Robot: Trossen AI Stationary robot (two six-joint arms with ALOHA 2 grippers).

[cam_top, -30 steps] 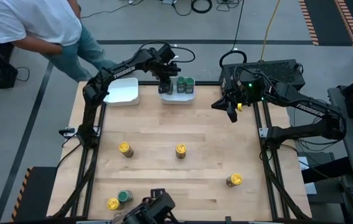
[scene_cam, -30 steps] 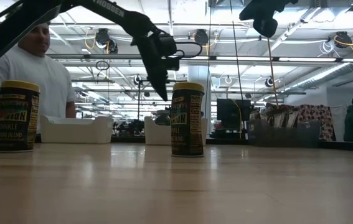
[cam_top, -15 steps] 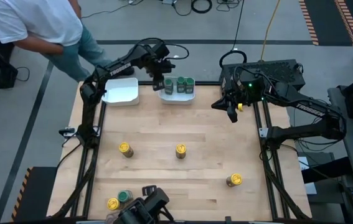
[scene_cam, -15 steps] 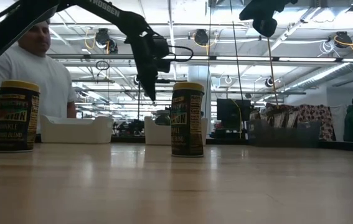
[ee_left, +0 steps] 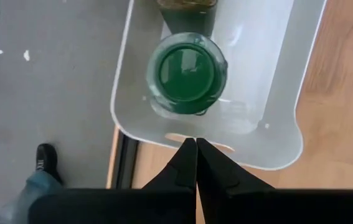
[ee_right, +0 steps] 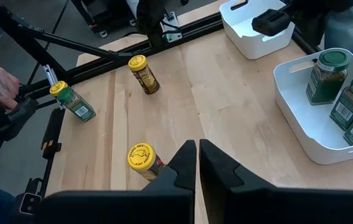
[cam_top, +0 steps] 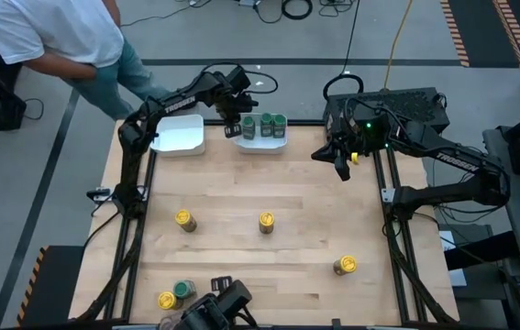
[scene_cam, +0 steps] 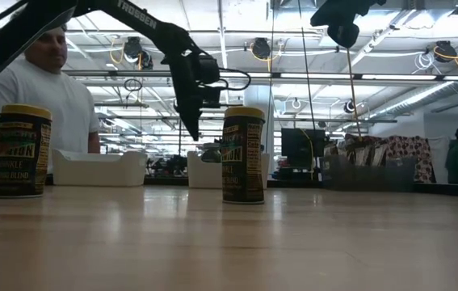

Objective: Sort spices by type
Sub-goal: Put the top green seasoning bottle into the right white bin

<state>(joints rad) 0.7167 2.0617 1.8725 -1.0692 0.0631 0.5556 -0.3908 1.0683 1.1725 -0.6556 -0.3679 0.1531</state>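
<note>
Hovering my left gripper (ee_left: 195,144), fingers pressed together and empty, above the white tray's (ee_left: 276,146) left rim at the far edge, where three green-lidded jars (cam_top: 266,125) stand. I am judging the lone green-lidded jar (cam_top: 185,290) at the near left as next, so I am planning a wide opening before descending; my right gripper (ee_right: 197,149), also pinched together, is waiting far right.

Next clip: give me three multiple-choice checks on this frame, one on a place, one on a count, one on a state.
1. The green-lidded jars grouped together sit: A) in a white tray; B) mid-table; C) on the floor.
2. Yellow-lidded jars on the bare wood: A) two; B) four; C) six.
3. The left tool is: A) open; B) shut on a jar; C) shut, empty.
Answers: 1 A, three green lids lie inside the tray's walls. 2 B, the high view shows four. 3 C, its fingers meet with nothing between them.
</note>
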